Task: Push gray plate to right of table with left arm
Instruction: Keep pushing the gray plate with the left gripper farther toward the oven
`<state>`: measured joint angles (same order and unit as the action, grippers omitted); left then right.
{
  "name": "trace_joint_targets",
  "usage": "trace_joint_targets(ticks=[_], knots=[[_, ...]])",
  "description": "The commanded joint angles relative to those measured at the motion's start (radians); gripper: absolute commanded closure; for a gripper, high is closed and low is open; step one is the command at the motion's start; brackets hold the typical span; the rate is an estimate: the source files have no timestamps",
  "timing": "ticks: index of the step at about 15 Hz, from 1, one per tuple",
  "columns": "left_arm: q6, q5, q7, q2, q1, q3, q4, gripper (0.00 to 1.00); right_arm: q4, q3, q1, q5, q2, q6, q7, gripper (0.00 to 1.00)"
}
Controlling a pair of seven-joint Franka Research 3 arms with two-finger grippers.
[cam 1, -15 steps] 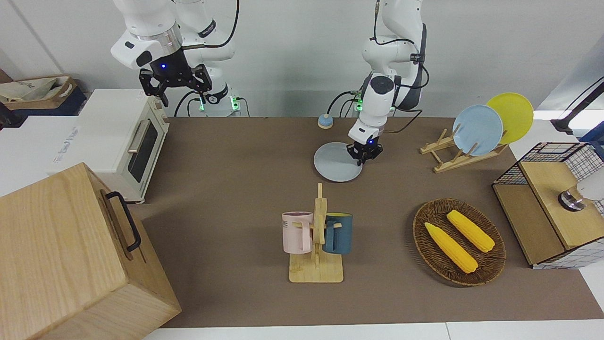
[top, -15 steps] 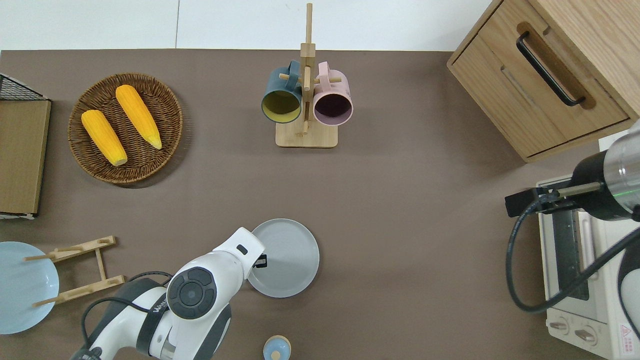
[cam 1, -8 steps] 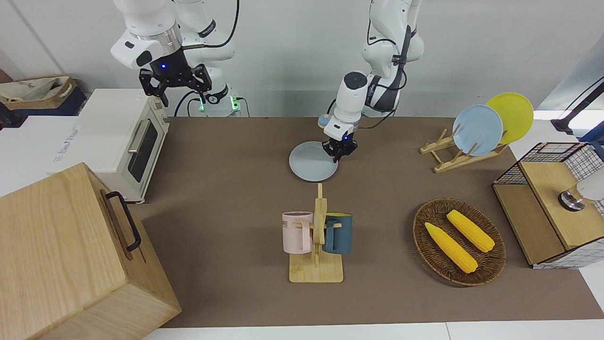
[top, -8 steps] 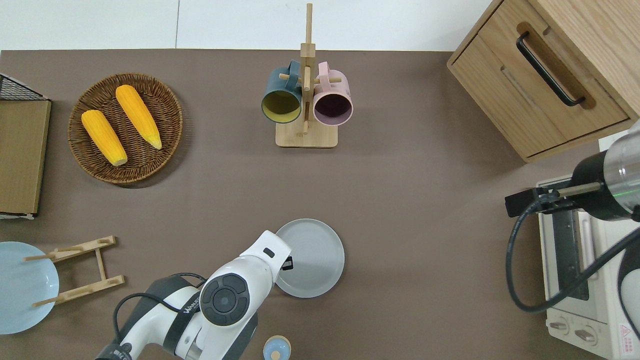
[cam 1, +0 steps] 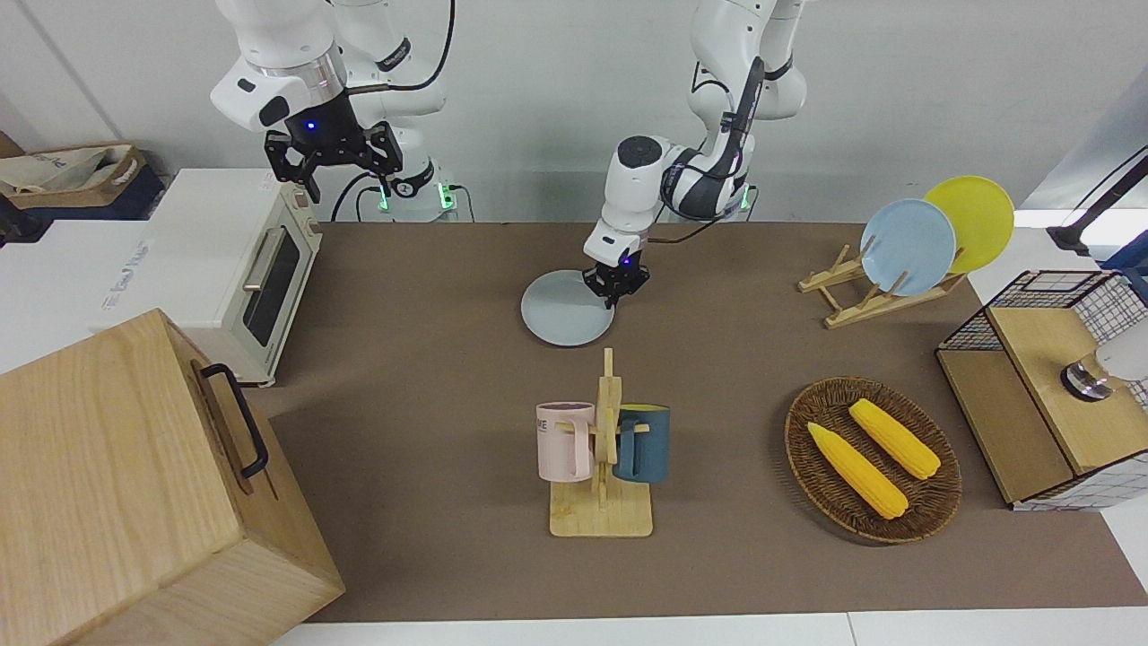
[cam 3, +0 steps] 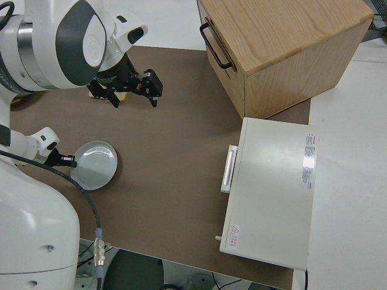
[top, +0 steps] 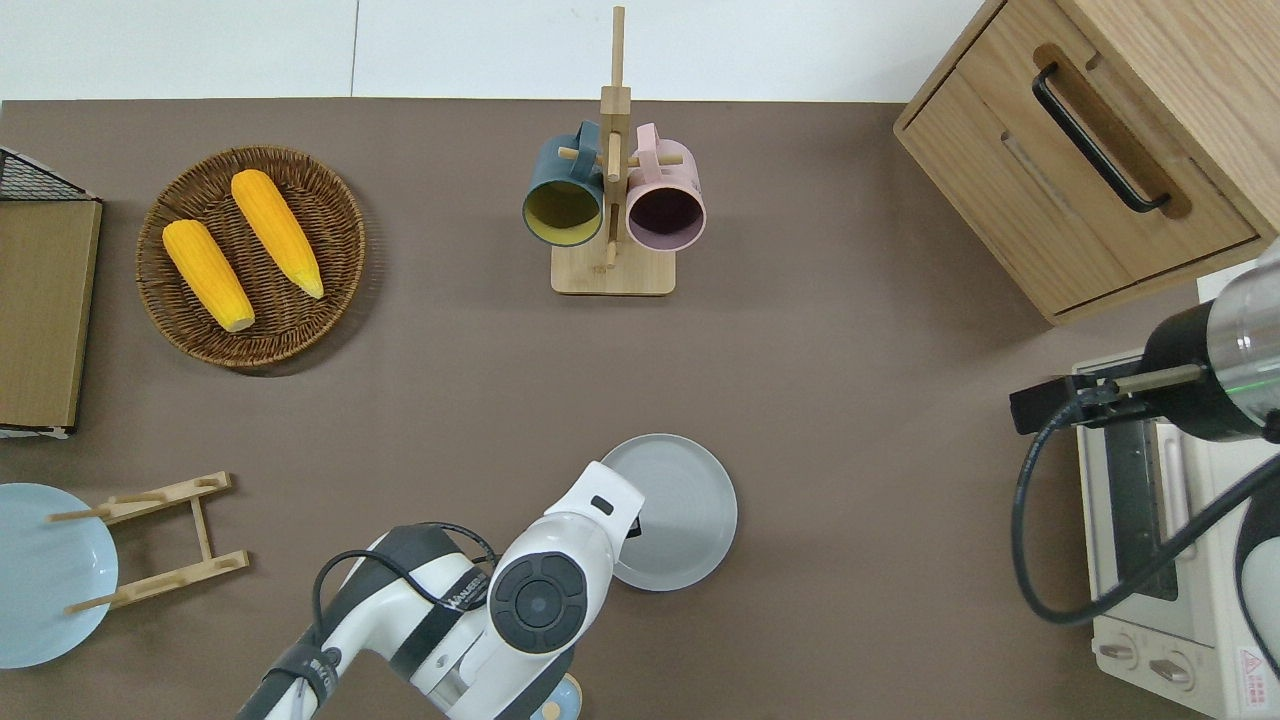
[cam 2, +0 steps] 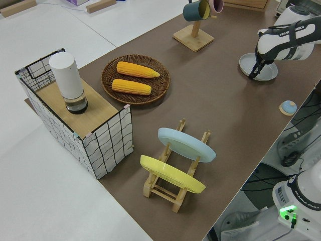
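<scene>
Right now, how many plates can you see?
3. The gray plate lies flat on the table. The blue plate and yellow plate stand in the wooden rack.

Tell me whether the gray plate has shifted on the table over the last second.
Yes. The gray plate has slid toward the right arm's end of the table: judged against the mug rack, it now lies partly past the rack's base, pushed by the left gripper.

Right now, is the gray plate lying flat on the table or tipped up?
Flat. The gray plate rests level on the table, rim up and nothing in it, with the left gripper at its edge.
</scene>
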<state>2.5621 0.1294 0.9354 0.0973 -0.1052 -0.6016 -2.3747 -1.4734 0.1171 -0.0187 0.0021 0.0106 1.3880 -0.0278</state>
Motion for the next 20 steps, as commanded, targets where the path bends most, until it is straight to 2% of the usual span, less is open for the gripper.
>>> trace_joint_targets(ticks=[1,6,10,13,14,16,18,19,20], knots=[[-0.085,0.107,0.137,0.128,-0.053,0.008,0.138,1.0,0.004,0.013,0.02,0.01,0.006,-0.012,-0.001,0.017],[-0.148,0.115,0.215,0.194,-0.114,0.01,0.253,1.0,0.004,0.013,0.02,0.01,0.006,-0.014,-0.001,0.017],[-0.154,0.203,0.311,0.252,-0.155,0.011,0.311,1.0,0.004,0.013,0.02,0.01,0.006,-0.012,0.0,0.017],[-0.157,0.211,0.316,0.256,-0.159,0.013,0.324,1.0,0.004,0.013,0.02,0.01,0.006,-0.012,-0.001,0.017],[-0.161,0.211,0.316,0.256,-0.159,0.014,0.325,0.97,0.004,0.013,0.02,0.01,0.006,-0.012,0.0,0.017],[-0.161,0.211,0.313,0.256,-0.156,0.014,0.331,0.79,0.004,0.013,0.02,0.01,0.006,-0.012,0.0,0.017],[-0.171,0.211,0.312,0.254,-0.151,0.014,0.335,0.49,0.004,0.013,0.02,0.01,0.006,-0.012,-0.001,0.017],[-0.172,0.211,0.31,0.254,-0.149,0.014,0.335,0.42,0.004,0.013,0.02,0.01,0.006,-0.014,0.0,0.017],[-0.177,0.211,0.309,0.249,-0.148,0.014,0.335,0.31,0.004,0.015,0.02,0.01,0.006,-0.012,0.0,0.017]])
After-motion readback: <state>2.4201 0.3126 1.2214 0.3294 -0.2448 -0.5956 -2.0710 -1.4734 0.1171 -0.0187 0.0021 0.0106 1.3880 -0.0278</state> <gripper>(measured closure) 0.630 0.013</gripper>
